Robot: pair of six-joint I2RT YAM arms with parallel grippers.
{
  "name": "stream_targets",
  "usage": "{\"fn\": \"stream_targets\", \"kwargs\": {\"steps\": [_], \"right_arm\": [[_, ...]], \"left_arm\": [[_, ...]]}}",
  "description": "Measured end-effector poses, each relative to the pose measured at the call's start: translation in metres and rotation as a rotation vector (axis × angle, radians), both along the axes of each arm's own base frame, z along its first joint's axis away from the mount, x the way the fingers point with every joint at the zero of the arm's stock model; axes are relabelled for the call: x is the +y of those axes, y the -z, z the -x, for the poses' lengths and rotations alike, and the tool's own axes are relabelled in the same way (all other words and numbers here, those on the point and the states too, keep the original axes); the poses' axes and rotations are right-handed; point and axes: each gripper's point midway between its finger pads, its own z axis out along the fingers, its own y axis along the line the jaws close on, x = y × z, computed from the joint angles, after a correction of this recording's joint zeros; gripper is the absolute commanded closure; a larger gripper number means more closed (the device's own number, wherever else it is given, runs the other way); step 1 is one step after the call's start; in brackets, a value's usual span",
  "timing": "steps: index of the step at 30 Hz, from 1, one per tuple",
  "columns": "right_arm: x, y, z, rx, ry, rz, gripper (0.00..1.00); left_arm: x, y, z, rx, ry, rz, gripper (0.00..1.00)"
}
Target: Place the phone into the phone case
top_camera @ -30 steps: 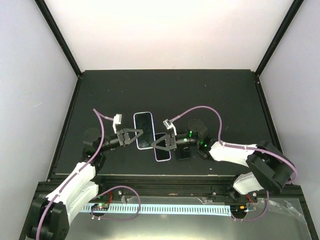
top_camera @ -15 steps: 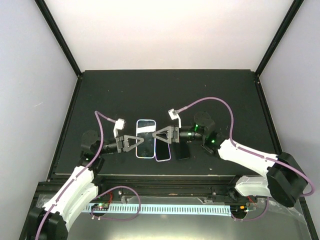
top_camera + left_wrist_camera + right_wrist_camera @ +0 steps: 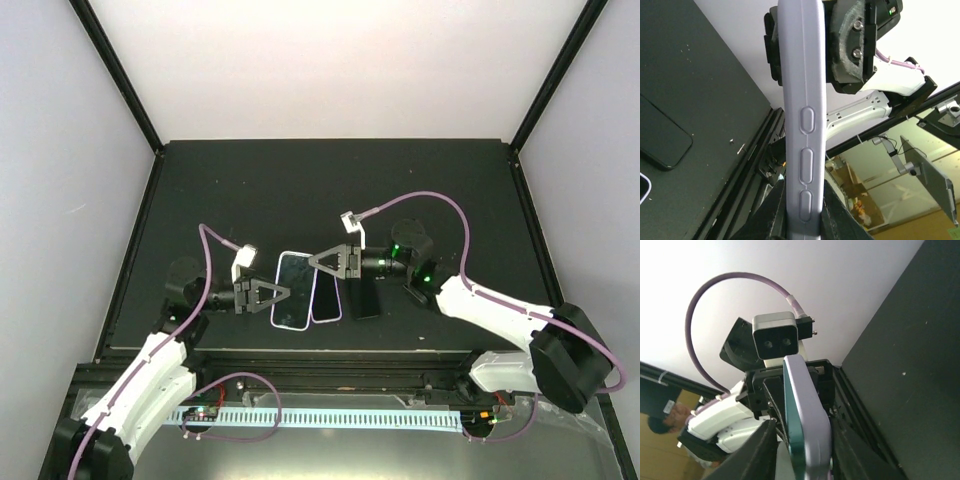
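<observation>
A lavender phone case (image 3: 296,300) with a teal-faced phone (image 3: 796,425) seated in it is held off the black table between both grippers. My left gripper (image 3: 283,291) is shut on one long edge. In the left wrist view (image 3: 804,200) the case's side (image 3: 802,90) with its button bumps stands between my fingers (image 3: 771,212). My right gripper (image 3: 316,261) is closing on the opposite side. In the right wrist view (image 3: 805,440) the case (image 3: 815,410) and the phone's teal edge sit between my fingers (image 3: 757,450).
A dark slab with a purple rim (image 3: 328,300) lies on the table (image 3: 330,190) just right of the held case. A black phone-sized slab (image 3: 365,300) lies beside it and also shows in the left wrist view (image 3: 660,135). The table's near edge is close.
The case with the phone has moved toward the near edge and slightly right. My left gripper followed it nearer. My right gripper moved up and away from the near edge, staying at the case.
</observation>
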Motion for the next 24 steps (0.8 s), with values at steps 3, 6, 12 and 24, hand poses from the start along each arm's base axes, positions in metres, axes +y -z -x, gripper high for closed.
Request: {"fn": "stream_targets", "kwargs": {"steps": [3,6,12,24], "right_arm": [[-0.001,-0.001,-0.002,-0.004,0.002,0.0,0.86],[-0.002,-0.001,-0.003,-0.02,0.001,0.006,0.97],[-0.006,-0.002,-0.003,-0.087,0.012,0.059,0.99],[-0.014,0.0,0.001,-0.121,0.022,0.08,0.49]], "left_arm": [[0.0,-0.004,0.0,-0.02,0.003,-0.011,0.99],[0.0,-0.005,-0.002,-0.025,-0.002,-0.027,0.98],[-0.002,-0.003,-0.007,-0.014,-0.008,-0.089,0.99],[-0.001,-0.007,-0.014,0.015,-0.064,-0.092,0.98]]}}
